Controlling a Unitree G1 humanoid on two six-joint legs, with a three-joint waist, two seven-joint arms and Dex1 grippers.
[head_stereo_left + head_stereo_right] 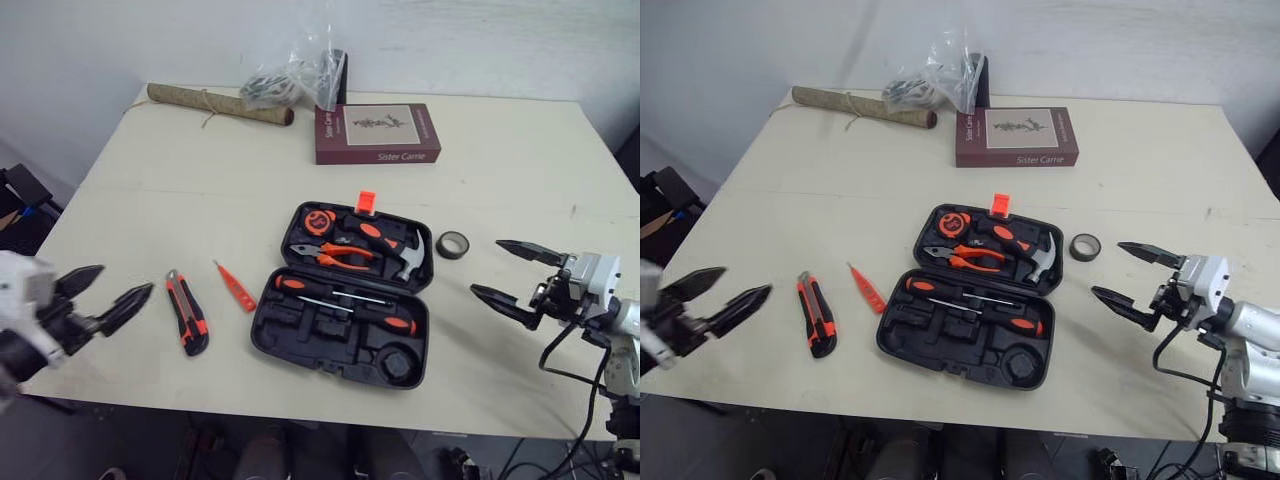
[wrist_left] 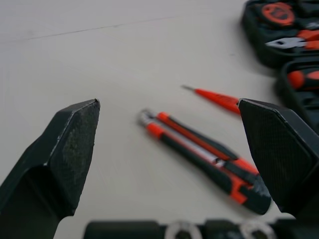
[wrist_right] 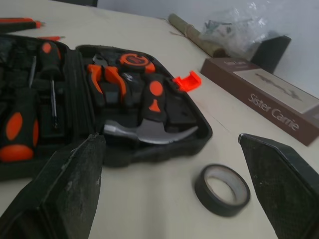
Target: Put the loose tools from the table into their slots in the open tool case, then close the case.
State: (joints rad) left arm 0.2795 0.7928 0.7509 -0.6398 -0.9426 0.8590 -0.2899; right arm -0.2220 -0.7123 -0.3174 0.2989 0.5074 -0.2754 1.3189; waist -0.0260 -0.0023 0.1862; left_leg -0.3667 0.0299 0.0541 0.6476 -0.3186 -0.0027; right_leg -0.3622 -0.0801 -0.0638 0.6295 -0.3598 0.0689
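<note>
a maroon book (image 1: 378, 134) lies near a crumpled plastic bag (image 1: 295, 75) and a tied brown roll (image 1: 220, 104).

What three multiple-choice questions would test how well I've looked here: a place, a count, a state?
1. Where is the black tape roll? A) inside the tool case B) on the table, to the robot's right of the case C) on the book.
2. How many loose tools lie to the robot's left of the case? A) one B) two C) four.
3. How are the left gripper and right gripper? A) both open, empty B) both shut C) each holding a tool.
Answers: 1 B, it lies on the bare table beside the case. 2 B, the utility knife and the slim red screwdriver. 3 A, each one's fingers are spread with nothing between.
</note>
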